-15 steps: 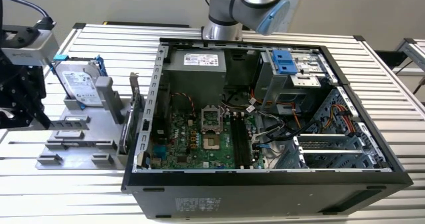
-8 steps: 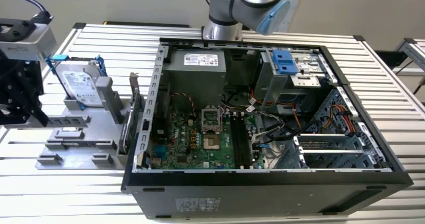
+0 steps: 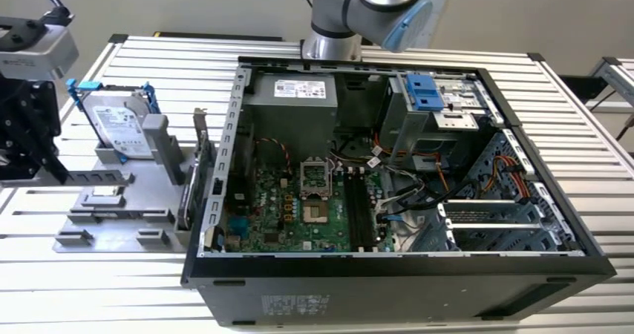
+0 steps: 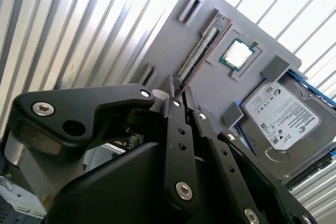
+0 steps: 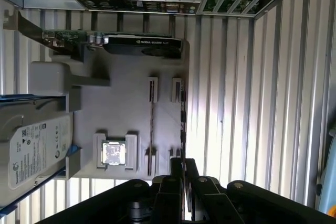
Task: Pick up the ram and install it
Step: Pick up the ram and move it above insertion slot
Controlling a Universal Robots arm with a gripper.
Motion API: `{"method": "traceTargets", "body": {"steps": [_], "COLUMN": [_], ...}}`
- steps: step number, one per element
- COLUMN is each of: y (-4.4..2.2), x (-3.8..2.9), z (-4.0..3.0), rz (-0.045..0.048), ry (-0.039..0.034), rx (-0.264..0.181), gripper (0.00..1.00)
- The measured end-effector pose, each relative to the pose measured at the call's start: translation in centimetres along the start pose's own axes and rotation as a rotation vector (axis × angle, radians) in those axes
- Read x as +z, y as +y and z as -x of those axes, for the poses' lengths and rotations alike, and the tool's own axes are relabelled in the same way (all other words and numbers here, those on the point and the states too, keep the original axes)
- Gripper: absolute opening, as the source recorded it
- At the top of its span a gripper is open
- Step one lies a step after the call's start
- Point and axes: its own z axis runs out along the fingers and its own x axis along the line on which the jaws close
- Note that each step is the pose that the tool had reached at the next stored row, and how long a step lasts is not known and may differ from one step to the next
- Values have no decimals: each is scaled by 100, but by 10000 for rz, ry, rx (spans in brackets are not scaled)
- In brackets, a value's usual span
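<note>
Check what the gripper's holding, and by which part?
The ram; cannot tell by which part. The gripper holds it in the air above the grey holder.

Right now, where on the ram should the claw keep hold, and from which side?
Keep holding the ram by its two flat faces at the spot where it is gripped now, from above; cannot tell how far along its length that is. It is already in the gripper, lifted clear of the grey holder.
</note>
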Motion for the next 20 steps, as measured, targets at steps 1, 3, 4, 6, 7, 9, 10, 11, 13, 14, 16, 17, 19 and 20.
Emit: {"method": "traceTargets", "body": {"steps": [1,3,4,6,7,9,10,11,13,14,16,17,19,20], "y": [0,0,0,0,0,1,1,1,1,1,1,1,1,1], "x": [-11,-32,-42,-63,-75,-95,-106,-117,-140,-152,-175,-187,-213,-225], "z": [0,0,0,0,1,1,1,1,1,1,1,1,2,2], "rz": [0,0,0,0,-1,0,0,1,1,1,1,2,1,0], "ry": [0,0,0,0,-1,0,0,-1,0,0,0,1,-1,-1], "rx": [0,0,0,0,0,0,0,0,0,0,0,0,0,0], "gripper": [0,0,0,0,0,0,0,0,0,0,0,0,0,0]}}
